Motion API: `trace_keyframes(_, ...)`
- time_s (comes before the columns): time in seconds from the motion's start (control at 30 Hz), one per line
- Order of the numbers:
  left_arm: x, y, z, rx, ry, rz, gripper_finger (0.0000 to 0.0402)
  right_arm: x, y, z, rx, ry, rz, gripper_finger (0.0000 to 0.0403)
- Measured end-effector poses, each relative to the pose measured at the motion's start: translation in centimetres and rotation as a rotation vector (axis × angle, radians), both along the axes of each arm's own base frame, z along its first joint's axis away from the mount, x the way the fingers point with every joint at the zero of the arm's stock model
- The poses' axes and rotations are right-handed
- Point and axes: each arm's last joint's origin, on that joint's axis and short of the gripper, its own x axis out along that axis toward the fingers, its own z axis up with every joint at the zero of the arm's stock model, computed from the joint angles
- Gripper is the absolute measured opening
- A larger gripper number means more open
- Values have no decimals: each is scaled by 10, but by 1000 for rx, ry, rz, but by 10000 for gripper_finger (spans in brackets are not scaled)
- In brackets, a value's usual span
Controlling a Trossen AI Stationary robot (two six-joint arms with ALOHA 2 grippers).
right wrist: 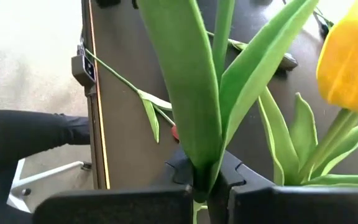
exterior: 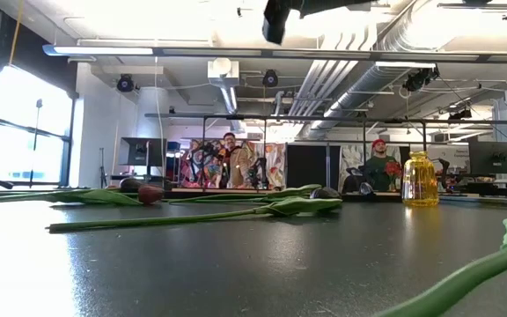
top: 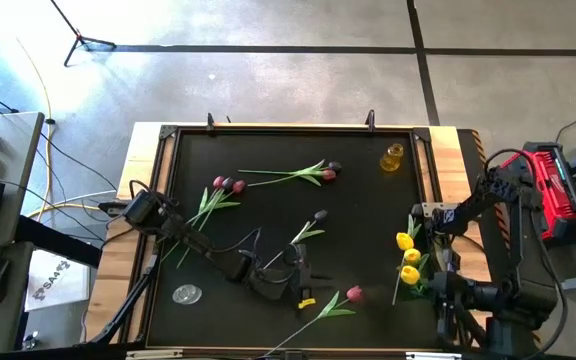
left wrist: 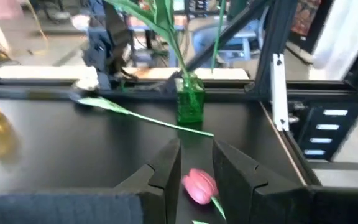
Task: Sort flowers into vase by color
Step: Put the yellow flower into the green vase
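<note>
The left gripper (left wrist: 196,171) hangs with its jaws parted, grasping nothing, straddling the pink tulip (left wrist: 199,185) on the table, apparently lined up for a pick. The right gripper (right wrist: 207,180) is clenched on one of the yellow tulips (top: 409,257), steadying it upright at the table's right edge. Other flowers (top: 288,177) lie scattered, thin-stemmed, with small dark heads.

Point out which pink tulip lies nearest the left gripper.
The pink tulip lying alone at the table's front edge, just ahead of the left gripper. The other pink and dark tulips lie farther back.
</note>
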Motion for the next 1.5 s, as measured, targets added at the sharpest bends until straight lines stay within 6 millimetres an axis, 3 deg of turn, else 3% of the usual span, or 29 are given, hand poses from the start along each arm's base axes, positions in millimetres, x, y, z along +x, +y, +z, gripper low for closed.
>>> trace_keyframes(0.37, -4, -1, -10, 4, 101, 9, 74, -9, -1, 1, -35, -36, 18, 0)
trace_keyframes(0.67, -4, 0, -10, 11, 100, 27, 74, -18, 2, 3, -177, -121, 168, 0)
trace_keyframes(1.3, -5, -1, -11, 13, 104, 26, 74, -16, 21, -18, -238, -16, 187, 0)
trace_keyframes(1.5, -4, -1, -10, 11, 100, 26, 74, -16, 21, -19, -219, -19, 167, 21)
